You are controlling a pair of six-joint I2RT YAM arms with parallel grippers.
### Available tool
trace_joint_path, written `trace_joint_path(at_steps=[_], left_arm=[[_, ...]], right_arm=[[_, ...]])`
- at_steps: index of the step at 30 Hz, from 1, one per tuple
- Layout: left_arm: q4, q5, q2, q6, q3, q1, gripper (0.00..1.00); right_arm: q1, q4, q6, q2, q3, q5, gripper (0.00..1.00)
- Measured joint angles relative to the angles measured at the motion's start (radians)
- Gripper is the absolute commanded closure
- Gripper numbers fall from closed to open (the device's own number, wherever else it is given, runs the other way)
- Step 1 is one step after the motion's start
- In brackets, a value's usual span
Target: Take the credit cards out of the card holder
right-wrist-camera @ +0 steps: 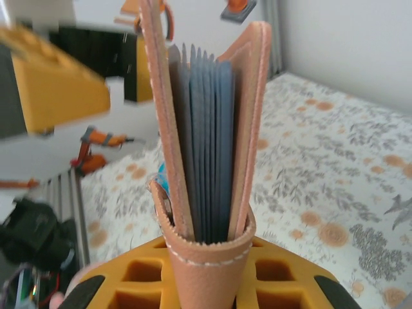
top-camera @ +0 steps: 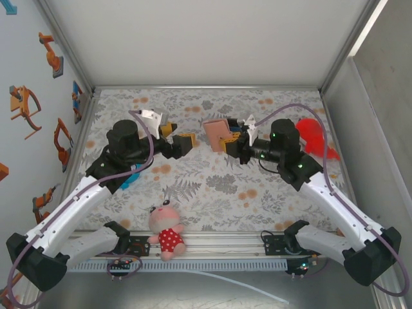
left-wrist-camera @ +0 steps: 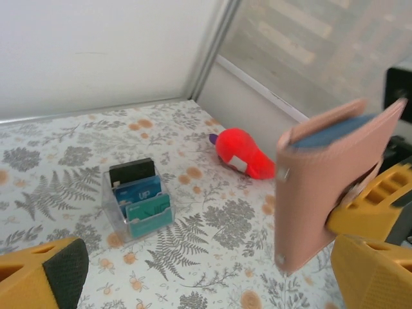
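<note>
The right gripper [right-wrist-camera: 206, 278] is clenched on the bottom fold of the small pinkish-tan, leather-like card holder [left-wrist-camera: 318, 193]. Its yellow fingers pinch the spine so the wallet stands upright in the air above the floral table cover [top-camera: 212, 187], mouth up and gaping a little. Between its covers I can see thin blue-grey leaves, though whether cards sit among them I can't tell. Just left of the holder, the left gripper [top-camera: 179, 137] hangs released, yellow fingers spread wide and touching nothing. I'd judge the holder light and floppy (soft covers that would bow under a squeeze), so a hold low at the spine looks sensible and leaves the top edge free. Any card would likely be thin, stiff and slick, best nipped by its upper edge. To the right of the holder lies a red plush toy [left-wrist-camera: 241, 154]. Well apart from the holder stands a clear plastic stand of black, blue and teal cards [left-wrist-camera: 138, 201].
</note>
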Motion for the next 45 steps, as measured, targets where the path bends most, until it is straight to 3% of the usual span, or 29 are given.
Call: trace_joint_path(at_steps=[5,11,20,29,35,37,39,41,45], left_arm=[[0.099,-0.010,0.029,-0.083,-0.065,-0.005,0.01],[0.298,0.077,0.124,-0.195,-0.068,-0.030,0.11],[0.553,0.206,0.218,-0.344,-0.081,-0.032,0.37],[0.653,0.265,0.242,-0.397,-0.080,-0.032,0.49],[0.690,0.299,0.268,-0.425,-0.075,-0.033,0.74],[0.691,0.304,0.268,-0.427,-0.075,-0.033,0.83],[0.689,0.319,0.268,-0.418,-0.075,-0.029,0.90],[0.676,0.325,0.263,-0.412,-0.075,-0.031,0.95],[0.570,0.286,0.227,-0.352,-0.074,-0.021,1.00]], right_arm=[[0.000,0.178,0.179,0.005,-0.049,0.033,1.00],[0.000,0.344,0.322,0.051,-0.069,0.010,1.00],[0.000,0.438,0.390,0.084,-0.069,-0.048,1.00],[0.000,0.459,0.393,0.092,-0.069,-0.091,1.00],[-0.001,0.451,0.392,0.112,-0.069,-0.096,1.00],[-0.001,0.445,0.392,0.112,-0.069,-0.093,0.87],[-0.002,0.422,0.387,0.106,-0.067,-0.085,0.65],[-0.002,0.377,0.360,0.097,-0.062,-0.064,0.53],[0.001,0.251,0.304,0.041,-0.061,0.011,0.44]])
